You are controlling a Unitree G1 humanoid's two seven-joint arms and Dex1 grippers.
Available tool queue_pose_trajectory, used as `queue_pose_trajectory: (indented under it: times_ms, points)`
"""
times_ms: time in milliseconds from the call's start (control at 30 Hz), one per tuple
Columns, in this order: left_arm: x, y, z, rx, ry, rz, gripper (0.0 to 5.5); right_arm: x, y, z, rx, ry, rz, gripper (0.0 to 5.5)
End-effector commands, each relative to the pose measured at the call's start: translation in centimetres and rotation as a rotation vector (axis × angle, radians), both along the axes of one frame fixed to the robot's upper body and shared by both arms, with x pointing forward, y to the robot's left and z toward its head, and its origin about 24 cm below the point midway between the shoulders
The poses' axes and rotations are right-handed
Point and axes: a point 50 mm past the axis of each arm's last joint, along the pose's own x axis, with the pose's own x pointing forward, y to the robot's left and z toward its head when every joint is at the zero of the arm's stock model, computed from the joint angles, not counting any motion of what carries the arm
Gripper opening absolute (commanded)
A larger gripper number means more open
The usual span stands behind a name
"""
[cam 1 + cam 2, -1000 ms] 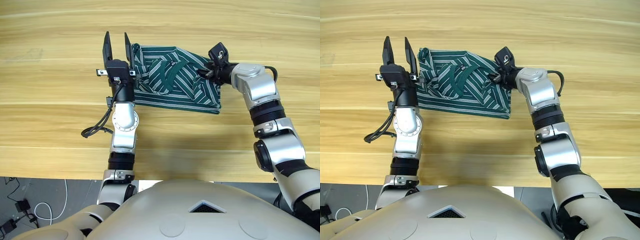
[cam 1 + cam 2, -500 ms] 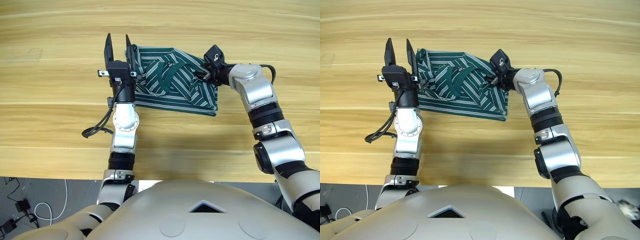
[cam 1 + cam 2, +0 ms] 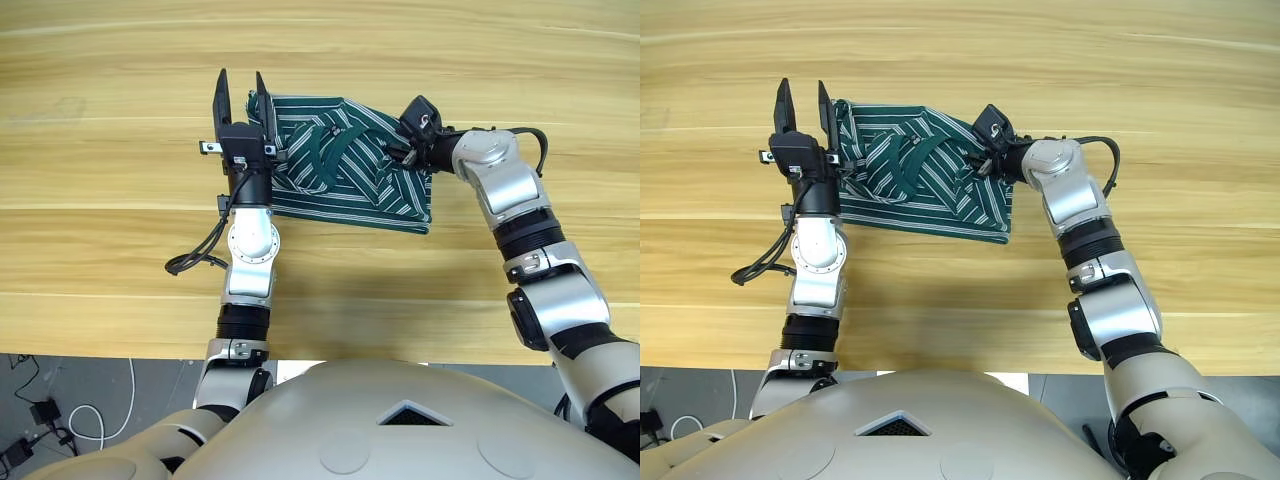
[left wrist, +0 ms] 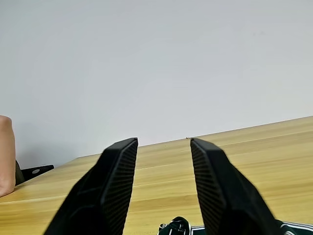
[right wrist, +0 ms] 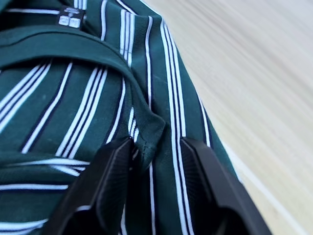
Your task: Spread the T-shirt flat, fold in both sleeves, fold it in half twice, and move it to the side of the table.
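Note:
The green striped T-shirt (image 3: 340,165) lies folded into a rumpled rectangle on the wooden table (image 3: 100,250). My left gripper (image 3: 240,92) stands open at the shirt's left edge, its fingers pointing away from me and holding nothing. In the left wrist view the left gripper (image 4: 161,181) is partly open above the shirt's edge (image 4: 176,228). My right gripper (image 3: 398,150) sits on the shirt's right upper part. In the right wrist view the right gripper (image 5: 155,147) pinches a raised fold of the T-shirt (image 5: 73,73) between its fingertips (image 5: 117,161).
Bare wood stretches to the left, right and far side of the shirt. The table's front edge (image 3: 120,352) runs close to me, with cables on the floor (image 3: 60,415) below it.
My right gripper has moved left with the fold, pulling the shirt's right edge a little leftward. The left gripper has lowered slightly and stayed open.

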Motion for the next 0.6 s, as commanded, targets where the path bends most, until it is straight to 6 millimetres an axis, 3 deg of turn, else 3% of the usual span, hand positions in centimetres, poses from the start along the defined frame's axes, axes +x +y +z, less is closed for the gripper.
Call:
queue_pose_trajectory:
  times_ms: [33, 600]
  points:
    - [0.2, -0.1, 0.1, 0.013, 0.004, -0.005, 1.99, 0.5, -0.6, 0.6, -0.009, -0.084, -0.022, 1.81]
    - [0.4, -0.2, 0.0, 0.008, 0.014, -0.004, 1.99, -1.7, 0.8, -0.5, -0.019, 0.000, 0.085, 1.81]
